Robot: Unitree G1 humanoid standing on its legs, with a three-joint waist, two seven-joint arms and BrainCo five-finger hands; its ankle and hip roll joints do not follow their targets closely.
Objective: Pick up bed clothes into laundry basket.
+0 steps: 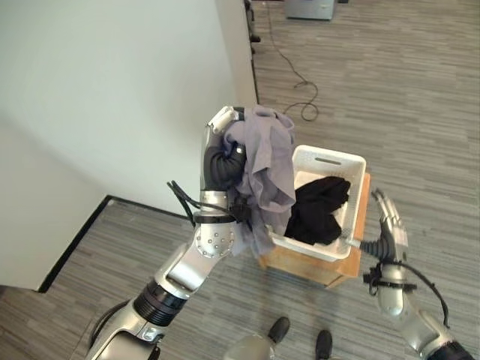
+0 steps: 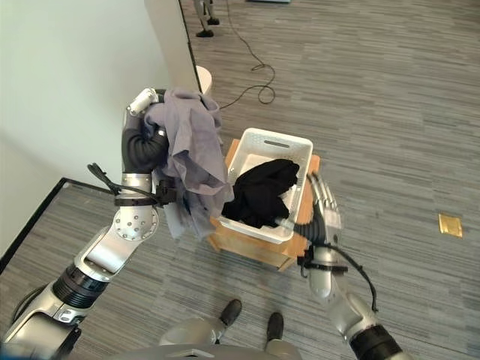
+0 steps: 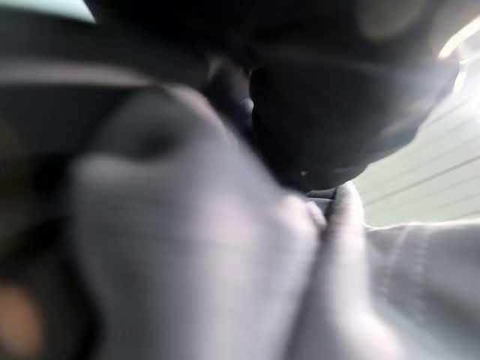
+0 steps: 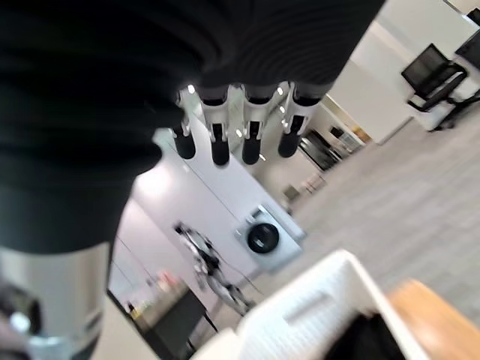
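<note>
A white laundry basket (image 1: pixel 354 161) sits on a wooden stand (image 1: pixel 304 265) with black clothes (image 1: pixel 319 206) inside. The left hand (image 1: pixel 223 122) is raised beside it — it holds a grey cloth (image 1: pixel 266 169), so its fingers can't be made out. The right hand (image 1: pixel 388 229) hangs open, empty.

Left arm enters from lower left, elbow bent, forearm raised upright to frame centre; left hand (image 1: pixel 223 120) at the top, fingers hidden, holding a grey cloth. Right arm enters from lower right, forearm angled up; right hand (image 2: pixel 324 204) empty, fingers (image 4: pixel 252 142) straight, pointing up-frame.
</note>
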